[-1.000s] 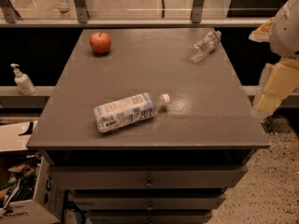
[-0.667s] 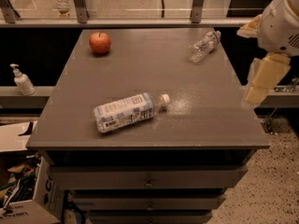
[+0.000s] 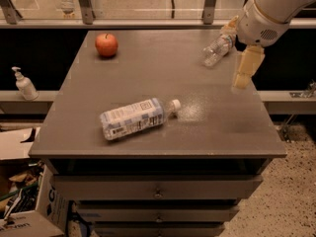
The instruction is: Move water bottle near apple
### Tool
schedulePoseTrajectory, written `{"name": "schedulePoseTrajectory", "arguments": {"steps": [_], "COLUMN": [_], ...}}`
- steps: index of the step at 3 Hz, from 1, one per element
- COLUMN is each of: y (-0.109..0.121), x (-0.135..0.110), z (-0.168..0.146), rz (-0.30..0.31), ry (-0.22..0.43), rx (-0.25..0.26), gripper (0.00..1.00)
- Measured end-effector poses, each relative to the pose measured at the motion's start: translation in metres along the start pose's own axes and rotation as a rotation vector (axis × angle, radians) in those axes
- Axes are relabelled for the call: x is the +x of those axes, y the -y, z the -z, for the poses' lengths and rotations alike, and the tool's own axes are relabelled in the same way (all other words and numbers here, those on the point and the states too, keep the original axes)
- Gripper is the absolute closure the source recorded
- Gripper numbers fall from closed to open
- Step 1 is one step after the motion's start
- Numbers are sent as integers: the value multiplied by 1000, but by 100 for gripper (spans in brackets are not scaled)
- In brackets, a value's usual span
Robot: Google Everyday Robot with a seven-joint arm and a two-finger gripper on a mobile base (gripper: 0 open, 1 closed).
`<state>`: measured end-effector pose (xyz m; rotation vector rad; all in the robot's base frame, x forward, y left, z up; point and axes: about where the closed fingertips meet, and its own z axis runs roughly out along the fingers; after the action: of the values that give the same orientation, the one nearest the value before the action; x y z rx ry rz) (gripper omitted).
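The water bottle [image 3: 216, 49] is small, clear and crinkled, lying on its side near the far right edge of the grey table [image 3: 163, 127]. The red-orange apple [image 3: 106, 44] sits at the far left corner of the table. My gripper [image 3: 239, 48] hangs from the upper right, just to the right of the water bottle. It is open and empty, one cream finger [image 3: 247, 67] below and right of the bottle and the other at the bottle's far end.
A larger bottle [image 3: 137, 118] with a white-blue label and white cap lies on its side at the table's front middle. A white pump dispenser [image 3: 23, 84] stands on a ledge to the left. Cardboard boxes [image 3: 22, 201] sit on the floor at lower left. Drawers [image 3: 158, 191] are below the tabletop.
My arm and gripper have moved left from the right edge of the view, in over the table's right side and up beside the water bottle. The bottles and apple have not moved.
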<state>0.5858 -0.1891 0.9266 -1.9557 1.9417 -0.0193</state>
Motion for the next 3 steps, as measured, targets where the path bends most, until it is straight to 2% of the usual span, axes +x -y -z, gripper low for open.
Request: {"name": "schedulePoseTrajectory", "arguments": {"steps": [1, 2, 3], "y": [41, 80, 105], "x": [5, 10, 11], "z": [-38, -65, -66], "rz": [70, 145, 249], "ry": [22, 47, 65], "rx": [-31, -27, 10], "gripper": [0, 0, 0]}}
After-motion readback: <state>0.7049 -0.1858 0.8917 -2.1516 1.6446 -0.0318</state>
